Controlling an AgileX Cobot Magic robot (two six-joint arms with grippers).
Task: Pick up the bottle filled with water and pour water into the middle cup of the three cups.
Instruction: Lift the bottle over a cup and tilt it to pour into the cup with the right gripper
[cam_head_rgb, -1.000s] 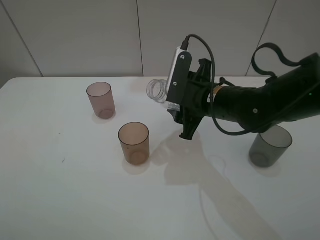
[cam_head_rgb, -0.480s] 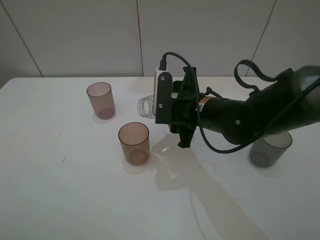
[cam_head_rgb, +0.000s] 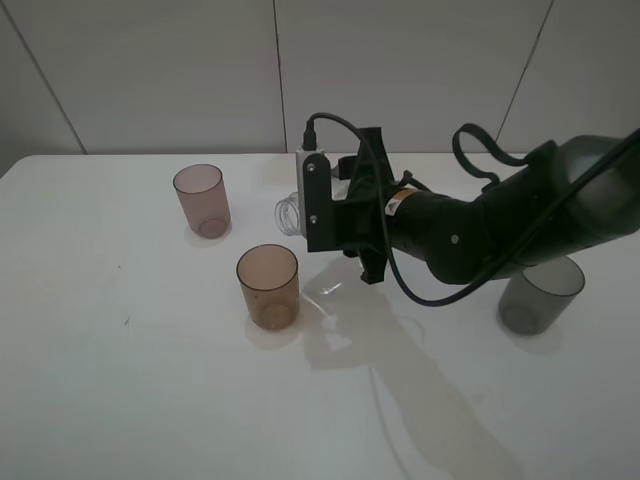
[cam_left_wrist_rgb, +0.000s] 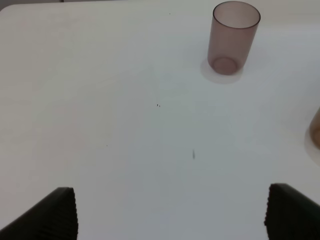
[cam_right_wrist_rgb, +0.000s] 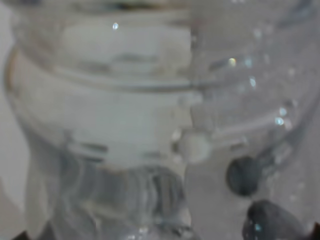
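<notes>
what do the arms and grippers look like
The right arm is glossy black with rounded, bulky links, black cables looping over it, a small orange-and-white label and a white camera on a black bracket at the wrist. The left gripper's fingers are black with ribbed faces.

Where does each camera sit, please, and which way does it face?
Exterior high: raised before the white table, facing down at the mauve-pink plastic tumbler, amber-brown tumbler and dark grey tumbler; the right arm shows, holding a small clear plastic bottle tipped.
Left wrist: on the left arm, facing down at the mauve-pink tumbler; its open jaws show.
Right wrist: on the right arm, so close that the bottle fills the frame; jaws unclear.
Shared: exterior and left wrist, the mauve-pink tumbler; exterior and right wrist, the bottle.
</notes>
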